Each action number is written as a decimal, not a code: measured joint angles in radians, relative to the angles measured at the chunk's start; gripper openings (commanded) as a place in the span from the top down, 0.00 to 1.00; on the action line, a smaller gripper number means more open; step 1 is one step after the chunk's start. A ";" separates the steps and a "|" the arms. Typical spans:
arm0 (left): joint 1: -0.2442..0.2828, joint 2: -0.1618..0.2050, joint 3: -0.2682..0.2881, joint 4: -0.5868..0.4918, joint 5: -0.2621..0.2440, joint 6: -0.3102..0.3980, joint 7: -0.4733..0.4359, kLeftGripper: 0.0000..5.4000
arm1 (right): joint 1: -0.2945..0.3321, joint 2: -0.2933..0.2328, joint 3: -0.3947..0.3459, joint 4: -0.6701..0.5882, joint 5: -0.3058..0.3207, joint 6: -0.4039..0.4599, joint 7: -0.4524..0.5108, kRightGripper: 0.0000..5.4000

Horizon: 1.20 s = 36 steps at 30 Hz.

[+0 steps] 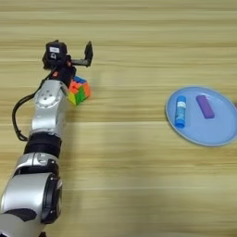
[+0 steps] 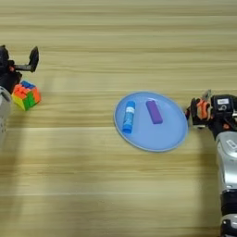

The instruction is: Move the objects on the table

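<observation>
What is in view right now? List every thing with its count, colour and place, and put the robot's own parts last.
Table: one, light-brown wood with plank grain, fills both views.
Plate: one, round, light blue, on the table toward the robot's right.
Tube: one, blue with a white band, lying on the left part of the plate.
Block: one, purple, rectangular, lying on the plate to the right of the tube.
Puzzle cube: one, multicolour, on the table at the robot's left, next to the left arm.
Left gripper: one, black fingers spread open, just beyond the cube.
Right gripper: one, black, beside the plate's right rim.
</observation>
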 measured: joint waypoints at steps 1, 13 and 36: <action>0.000 0.000 0.000 0.000 0.000 0.001 0.000 0.00 | 0.000 0.000 0.009 0.011 -0.007 -0.013 0.000 0.00; 0.000 -0.001 0.000 0.000 -0.001 0.002 -0.001 0.00 | -0.013 -0.006 0.030 0.103 -0.026 -0.067 0.008 0.00; 0.000 0.000 0.001 0.000 -0.001 0.002 -0.002 0.00 | -0.015 0.048 0.133 0.069 -0.035 -0.075 0.017 0.00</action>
